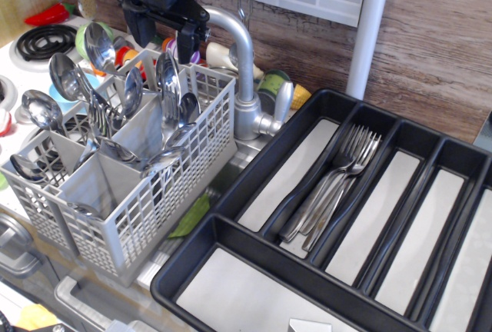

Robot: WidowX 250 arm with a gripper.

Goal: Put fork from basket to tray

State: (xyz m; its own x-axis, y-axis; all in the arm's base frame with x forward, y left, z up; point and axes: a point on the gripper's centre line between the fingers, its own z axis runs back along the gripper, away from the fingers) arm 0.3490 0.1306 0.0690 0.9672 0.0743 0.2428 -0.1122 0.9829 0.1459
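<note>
The gripper [162, 31] is held spread and empty above the basket [154, 194], where no fork can be told apart among crowded spoons [100, 44], so a spoon could be seized instead for the tray [254, 186].

single high front view, angled down over basket [115, 194] and tray [231, 194]

We see shiny steel forks [330, 190] in the matt black plastic tray [254, 174], beside the grey plastic basket [165, 194].
</note>
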